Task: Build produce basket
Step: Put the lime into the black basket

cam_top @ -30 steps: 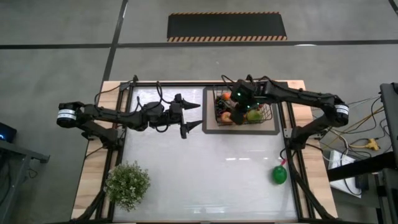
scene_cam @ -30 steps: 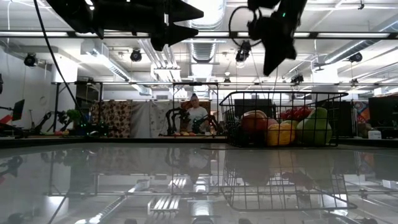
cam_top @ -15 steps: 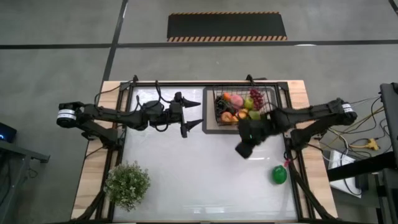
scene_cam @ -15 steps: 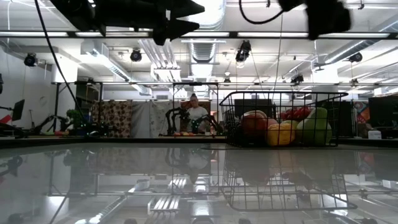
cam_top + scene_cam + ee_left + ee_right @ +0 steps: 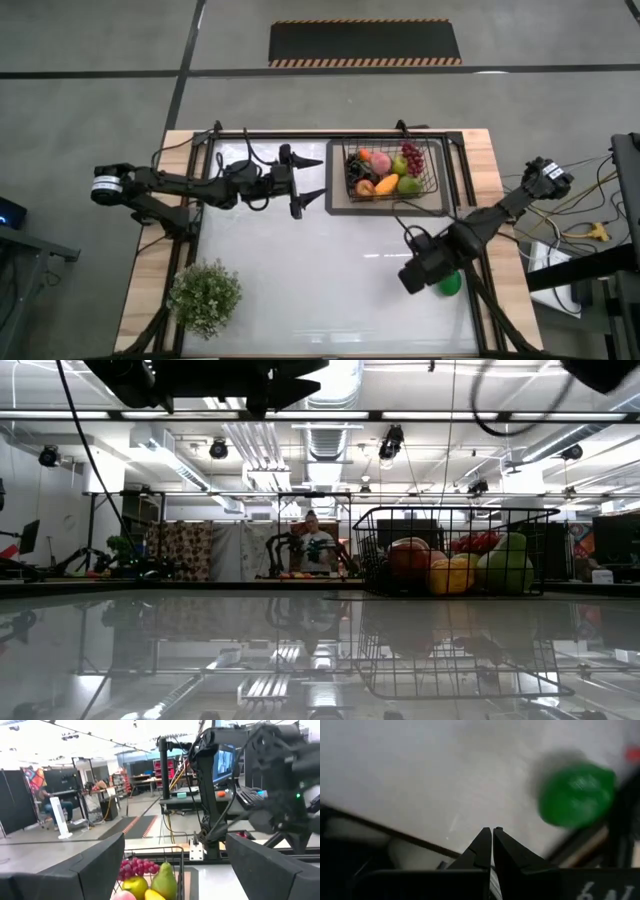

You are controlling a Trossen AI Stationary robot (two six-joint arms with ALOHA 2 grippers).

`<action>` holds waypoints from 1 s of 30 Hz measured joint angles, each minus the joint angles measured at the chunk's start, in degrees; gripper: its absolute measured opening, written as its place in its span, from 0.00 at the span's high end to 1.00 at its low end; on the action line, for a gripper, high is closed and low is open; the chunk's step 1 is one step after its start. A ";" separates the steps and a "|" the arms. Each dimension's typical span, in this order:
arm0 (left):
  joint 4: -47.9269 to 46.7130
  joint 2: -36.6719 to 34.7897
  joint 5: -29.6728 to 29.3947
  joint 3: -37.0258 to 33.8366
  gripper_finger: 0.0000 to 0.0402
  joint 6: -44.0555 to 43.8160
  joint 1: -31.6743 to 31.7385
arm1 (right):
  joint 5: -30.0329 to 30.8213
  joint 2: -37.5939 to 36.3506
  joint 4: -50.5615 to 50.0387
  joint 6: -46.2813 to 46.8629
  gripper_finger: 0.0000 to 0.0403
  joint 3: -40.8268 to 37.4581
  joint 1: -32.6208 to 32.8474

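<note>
Right arm: reaches in from the tabletop's [image 5: 300, 270] right edge, bent at the elbow, slanting down toward the near right corner.
Right tool [image 5: 492, 836]: fingers pressed together tip to tip, nothing between them, hanging above the bare white surface just beside the green pepper [image 5: 450, 283].
Green pepper: lies alone on the tabletop near the right rail, well apart from the basket [image 5: 437, 190]; in the right wrist view it shows as a blurred green lump ahead of the closed fingertips, not touching them.
Left arm: stretched level from the left edge across the far half of the tabletop, wrist pointing toward the basket.
Left tool [image 5: 310, 180]: fingers spread wide, empty, held in the air beside the basket's left side and apart from it.
Basket: black wire mesh, standing on a dark tray [image 5: 336, 205] at the far right of the tabletop.
Produce in the basket: dark red grapes [image 5: 412, 154], a green pear [image 5: 409, 184], an orange mango [image 5: 387, 184], a peach [image 5: 381, 160] and other small fruit packed together; the low view shows them piled against the mesh.
Potted plant [image 5: 204, 296]: bushy green, near left corner.
Room behind: a person [image 5: 316, 546] sits at a distant bench in the low view.
</note>
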 joint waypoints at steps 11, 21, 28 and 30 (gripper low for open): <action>0.71 -0.39 -0.03 -0.09 0.18 3.85 0.04 | -7.50 -1.75 -0.73 11.33 0.92 -9.37 3.20; 0.72 -0.63 -0.18 -0.15 0.18 6.32 0.18 | -9.07 -2.95 -1.10 13.63 0.51 -12.85 3.20; 0.72 -0.63 -0.87 -0.17 0.18 7.49 0.42 | -9.11 -2.94 -1.04 14.18 0.22 -13.10 3.22; 0.72 -0.63 -0.95 -0.17 0.18 7.56 0.42 | -9.05 -2.79 -1.08 14.20 0.17 -13.67 3.22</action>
